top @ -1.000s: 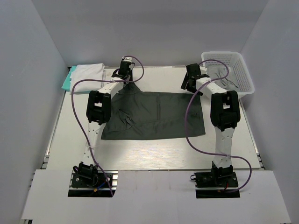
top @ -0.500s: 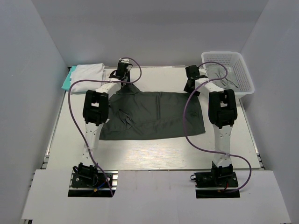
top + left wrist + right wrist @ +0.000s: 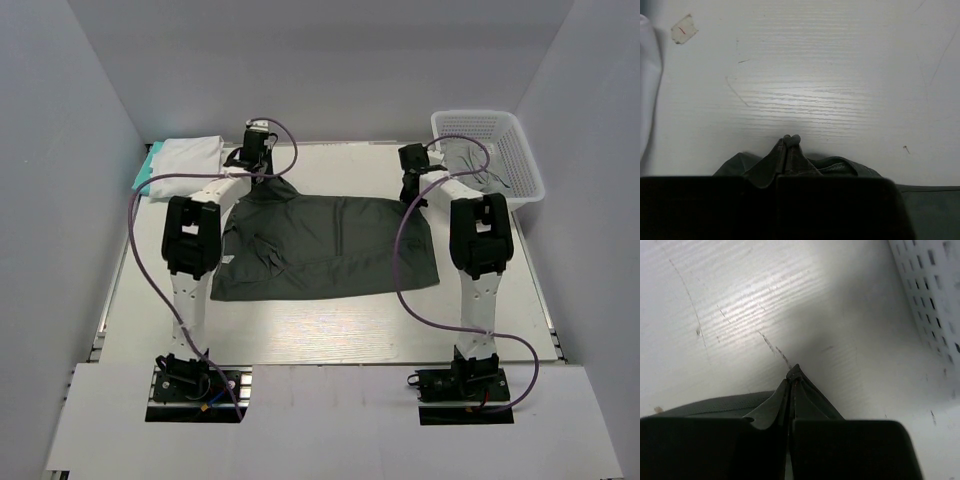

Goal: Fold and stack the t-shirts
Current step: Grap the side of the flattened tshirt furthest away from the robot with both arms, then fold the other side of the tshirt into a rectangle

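Observation:
A dark charcoal-grey t-shirt [image 3: 330,245] lies spread across the middle of the table. At its far left corner my left gripper [image 3: 262,172] is shut on a pinch of the dark cloth [image 3: 840,167], and the left wrist view shows the closed tips [image 3: 791,141] with fabric draped over them. My right gripper [image 3: 412,192] is at the far right corner. Its closed tips [image 3: 794,374] pinch the dark hem [image 3: 715,405]. A folded white t-shirt [image 3: 190,155] rests on a teal one [image 3: 145,178] at the back left. A lighter grey t-shirt [image 3: 470,160] hangs in the basket.
The white lattice basket [image 3: 520,160] stands at the back right, and its wall [image 3: 935,290] is close to my right gripper. The white shirt's edge [image 3: 647,75] shows left of my left gripper. A scrap of tape [image 3: 684,29] lies on the table.
My right gripper has dropped onto the shirt's far right corner and gone from open to shut on it. The left arm has shifted slightly left, still holding its corner.

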`<state>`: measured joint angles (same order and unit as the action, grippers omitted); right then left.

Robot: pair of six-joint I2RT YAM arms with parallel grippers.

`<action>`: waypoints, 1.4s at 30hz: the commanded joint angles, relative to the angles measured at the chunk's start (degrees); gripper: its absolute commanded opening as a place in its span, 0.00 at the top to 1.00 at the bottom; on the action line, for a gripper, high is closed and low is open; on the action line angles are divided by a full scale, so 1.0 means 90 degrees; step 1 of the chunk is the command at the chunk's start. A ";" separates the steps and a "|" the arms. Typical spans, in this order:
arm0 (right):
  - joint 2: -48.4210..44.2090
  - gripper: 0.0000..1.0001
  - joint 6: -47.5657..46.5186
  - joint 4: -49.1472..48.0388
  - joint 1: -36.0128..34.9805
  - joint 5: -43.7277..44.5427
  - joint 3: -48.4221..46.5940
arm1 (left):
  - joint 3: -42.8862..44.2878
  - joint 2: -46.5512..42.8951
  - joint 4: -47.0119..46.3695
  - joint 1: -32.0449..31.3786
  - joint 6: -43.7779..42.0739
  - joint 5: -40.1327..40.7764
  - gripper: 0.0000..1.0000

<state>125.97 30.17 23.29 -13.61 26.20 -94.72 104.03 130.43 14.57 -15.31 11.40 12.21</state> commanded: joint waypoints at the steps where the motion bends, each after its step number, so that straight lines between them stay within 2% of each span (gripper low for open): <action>1: -0.0637 1.00 -0.0149 -0.0243 -0.0041 0.0116 0.0240 | -0.0647 -0.1092 -0.0290 0.0022 0.0130 0.0206 1.00; 5: -0.1417 1.00 -0.0276 -0.0760 -0.0051 0.0439 0.1177 | -0.1606 -0.1874 -0.0447 -0.0105 0.0314 0.0363 1.00; 8: -0.1886 1.00 -0.0374 -0.1093 -0.0060 0.0390 0.1744 | -0.2338 -0.2469 -0.0388 -0.0105 0.0803 0.0294 1.00; 10: -0.2092 1.00 -0.0490 -0.1384 -0.0100 0.0352 0.2074 | -0.2788 -0.2919 -0.0096 -0.0105 0.1221 0.0586 1.00; 17: -0.2697 1.00 -0.0589 -0.1757 -0.0129 -0.0049 0.2741 | -0.4466 -0.4226 0.0042 -0.0105 0.2042 0.0206 1.00; 25: -0.3020 1.00 -0.0491 -0.1797 -0.0109 -0.0040 0.3200 | -0.5698 -0.5681 0.0276 -0.0164 0.2961 0.0031 1.00; 28: -0.3059 1.00 -0.0472 -0.1855 -0.0119 -0.0069 0.3297 | -0.6157 -0.5995 0.0276 -0.0300 0.3400 -0.0106 1.00; 32: -0.3089 1.00 -0.0501 -0.1846 -0.0119 -0.0176 0.3336 | -0.6402 -0.6377 0.0977 -0.0515 0.3890 0.0614 1.00; 34: -0.3137 1.00 -0.0482 -0.1933 -0.0109 -0.0205 0.3443 | -0.6577 -0.6445 0.1057 -0.0583 0.3987 0.0616 1.00; 40: -0.3303 1.00 -0.0442 -0.2051 -0.0119 -0.0235 0.3785 | -0.7232 -0.6445 0.0969 -0.0973 0.4407 -0.0028 1.00; 41: -0.3362 1.00 -0.0413 -0.2031 -0.0119 -0.0235 0.3844 | -0.7300 -0.6387 0.0969 -0.1033 0.4407 -0.0028 0.98; 42: -0.3382 1.00 -0.0374 -0.2031 -0.0109 -0.0206 0.3902 | -0.7301 -0.6387 0.1230 -0.1033 0.4465 -0.0028 0.86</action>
<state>98.52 25.87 7.09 -14.70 23.59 -60.75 38.96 73.93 23.18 -23.53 48.99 13.32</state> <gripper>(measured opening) 0.012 0.117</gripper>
